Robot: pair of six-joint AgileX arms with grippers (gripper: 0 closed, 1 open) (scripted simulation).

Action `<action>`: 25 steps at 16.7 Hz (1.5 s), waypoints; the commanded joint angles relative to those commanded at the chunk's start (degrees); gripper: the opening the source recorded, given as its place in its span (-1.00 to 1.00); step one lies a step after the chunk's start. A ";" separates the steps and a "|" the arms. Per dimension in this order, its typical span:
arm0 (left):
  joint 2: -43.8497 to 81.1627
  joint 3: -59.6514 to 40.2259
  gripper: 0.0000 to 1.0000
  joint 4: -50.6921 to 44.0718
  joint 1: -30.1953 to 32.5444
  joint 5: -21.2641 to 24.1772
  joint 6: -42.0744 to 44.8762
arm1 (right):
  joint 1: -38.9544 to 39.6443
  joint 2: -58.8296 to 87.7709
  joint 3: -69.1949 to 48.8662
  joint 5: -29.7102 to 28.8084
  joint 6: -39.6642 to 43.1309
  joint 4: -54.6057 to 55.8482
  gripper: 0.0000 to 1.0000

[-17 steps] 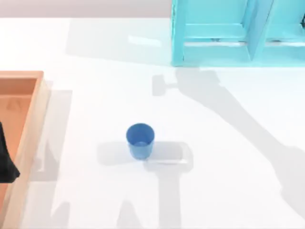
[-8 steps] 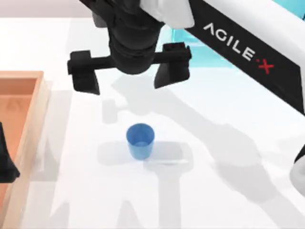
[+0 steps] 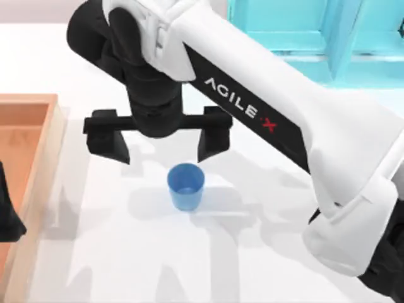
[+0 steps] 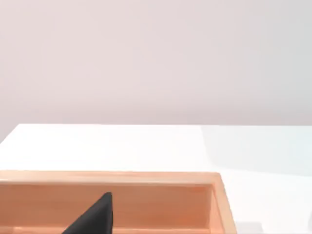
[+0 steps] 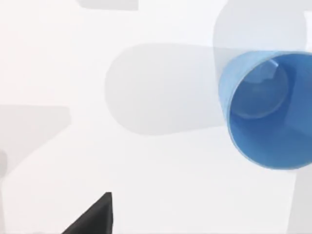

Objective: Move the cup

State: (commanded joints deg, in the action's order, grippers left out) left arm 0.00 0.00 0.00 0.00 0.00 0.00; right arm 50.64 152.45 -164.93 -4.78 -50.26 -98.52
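Our right gripper (image 3: 158,142) hangs over mid-table, jaws spread wide and holding nothing, both fingers apart from the cup (image 3: 185,187), which stands upright just on the near side of it. The cup sits on the white table (image 3: 95,252) roughly central, well apart from the wooden tray (image 3: 38,158) at the left edge and the turquoise cabinet (image 3: 297,38) at the far edge. Our left arm (image 3: 7,214) is parked over the tray; can't tell its finger state
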 joint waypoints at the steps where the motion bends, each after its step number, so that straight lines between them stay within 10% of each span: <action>1: 0.00 0.00 1.00 0.00 0.00 0.00 0.00 | -0.19 0.58 -0.80 -0.11 -0.75 -0.37 1.00; 11: 0.00 0.00 1.00 0.00 0.00 0.00 0.00 | -0.36 0.57 0.94 -0.19 -1.20 1.43 1.00; 25: 0.00 0.00 1.00 0.00 0.00 0.00 0.00 | -1.13 -6.13 35.15 -0.06 -0.47 28.71 1.00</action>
State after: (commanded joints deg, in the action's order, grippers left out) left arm 0.00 0.00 0.00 0.00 0.00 0.00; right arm 49.51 146.32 -129.78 -4.83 -50.73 -69.81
